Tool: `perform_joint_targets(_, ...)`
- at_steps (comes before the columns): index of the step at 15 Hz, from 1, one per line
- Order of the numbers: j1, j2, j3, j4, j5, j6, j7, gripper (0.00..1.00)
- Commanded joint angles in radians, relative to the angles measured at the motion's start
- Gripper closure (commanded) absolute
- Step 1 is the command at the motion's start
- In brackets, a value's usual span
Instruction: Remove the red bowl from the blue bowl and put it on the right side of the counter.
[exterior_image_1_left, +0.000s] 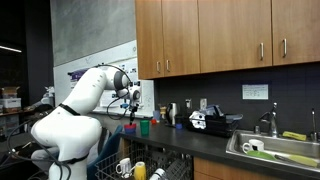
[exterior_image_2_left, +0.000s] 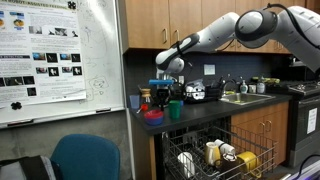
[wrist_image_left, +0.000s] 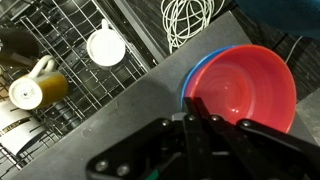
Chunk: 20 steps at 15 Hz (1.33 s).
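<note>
While the gripper hangs over the dark counter near its front edge, the red bowl sits nested inside the blue bowl. In the wrist view only a crescent of blue rim shows, along the red bowl's nine-to-eleven o'clock side. The pair lies at about two o'clock from the middle of that view, and the gripper comes in from six o'clock with its dark fingers reaching up to the bowls' near rim. The fingers look close together, and the pincer is nearly closed, but they are dark against dark, so I cannot tell whether it touches the rim. Beyond the counter's edge an open dishwasher rack fills the nine-to-twelve o'clock part of the wrist view. It holds a white mug at eleven o'clock and a yellow mug at nine o'clock; a coil of white cable lies beyond the rack at twelve o'clock. In an exterior view a green cup stands just beside the bowls, at their two o'clock, with the gripper above the bowls.
</note>
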Motion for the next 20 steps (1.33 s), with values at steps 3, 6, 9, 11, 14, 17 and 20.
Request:
perform_joint_targets(3, -0.016, 0.0, 0.004, 0.045, 0.033, 0.017, -0.001, 0.99)
perform_joint_targets(6, -0.027, -0.018, 0.004, 0.042, 0.051, 0.044, -0.003, 0.99)
perform_joint_targets(9, -0.043, -0.045, 0.003, 0.017, 0.072, 0.079, -0.005, 0.99)
perform_joint_targets(11, -0.054, -0.065, 0.0, -0.003, 0.085, 0.098, 0.001, 0.99)
perform_joint_targets(14, -0.075, -0.101, -0.004, -0.044, 0.107, 0.135, 0.008, 0.99)
perform_joint_targets(17, -0.098, -0.149, -0.011, -0.102, 0.123, 0.18, 0.013, 0.99)
perform_joint_targets(20, -0.119, -0.205, -0.022, -0.171, 0.125, 0.223, 0.024, 0.99)
